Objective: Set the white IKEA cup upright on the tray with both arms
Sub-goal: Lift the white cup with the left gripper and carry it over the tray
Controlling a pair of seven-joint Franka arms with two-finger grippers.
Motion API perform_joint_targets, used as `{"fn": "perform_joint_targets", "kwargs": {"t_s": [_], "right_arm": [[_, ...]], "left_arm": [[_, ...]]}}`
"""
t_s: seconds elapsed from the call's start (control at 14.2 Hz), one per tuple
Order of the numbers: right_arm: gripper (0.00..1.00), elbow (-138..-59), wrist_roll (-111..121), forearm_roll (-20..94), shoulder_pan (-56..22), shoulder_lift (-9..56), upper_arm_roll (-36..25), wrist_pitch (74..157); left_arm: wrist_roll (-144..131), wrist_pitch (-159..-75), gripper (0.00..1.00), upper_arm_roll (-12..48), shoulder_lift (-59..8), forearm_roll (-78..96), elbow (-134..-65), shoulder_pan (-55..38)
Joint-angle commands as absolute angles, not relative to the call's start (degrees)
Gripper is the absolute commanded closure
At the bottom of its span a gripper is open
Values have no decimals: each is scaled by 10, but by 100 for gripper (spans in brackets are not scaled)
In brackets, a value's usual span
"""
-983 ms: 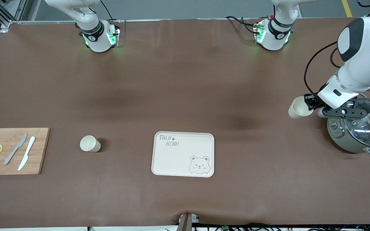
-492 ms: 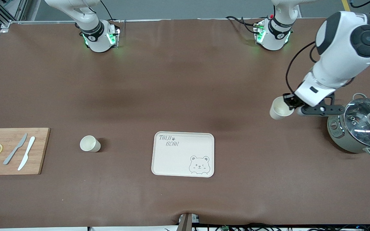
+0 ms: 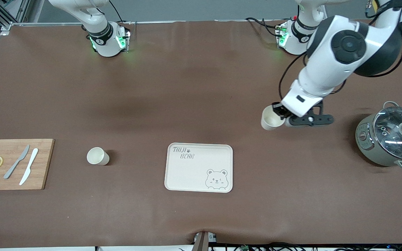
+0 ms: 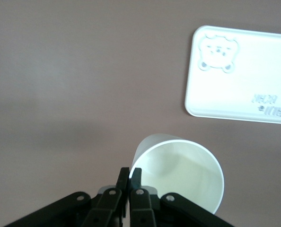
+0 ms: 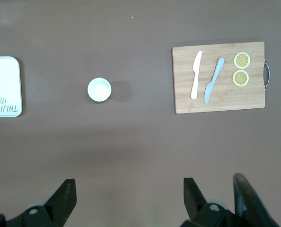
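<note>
A white cup (image 3: 270,119) hangs tilted in the air over bare table between the pot and the tray. My left gripper (image 3: 277,109) is shut on its rim; in the left wrist view the left gripper (image 4: 130,174) pinches the cup (image 4: 183,175) wall, one finger inside and one outside. The cream bear tray (image 3: 187,174) lies flat with nothing on it, also seen as the tray (image 4: 235,90). A second white cup (image 3: 97,156) stands upright between the tray and the cutting board. My right gripper (image 5: 129,185) hovers open high up, off to the side of that cup (image 5: 99,89), holding nothing.
A wooden cutting board (image 3: 42,164) with two knives and two lemon slices lies at the right arm's end of the table. A grey pot (image 3: 371,150) with a glass lid stands at the left arm's end.
My left arm has carried the cup away from the pot, toward the tray. The standing cup, the tray and the board have not moved.
</note>
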State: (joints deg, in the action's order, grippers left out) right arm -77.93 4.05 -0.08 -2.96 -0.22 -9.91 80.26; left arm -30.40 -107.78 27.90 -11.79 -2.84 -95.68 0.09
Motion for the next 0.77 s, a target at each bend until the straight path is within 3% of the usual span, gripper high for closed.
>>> {"fn": "perform_joint_targets", "kwargs": {"t_s": [0.0,0.7], "right_arm": [[0,-778,36,-4,-33,-2,-99,805],[0,-778,39,-4,-40,3,-99,813]], "left_arm": [[-365,-1026,100,279,-187,-60,-865,-49],[-425,-1013,100,239,-320,-85,-732,-148]]}}
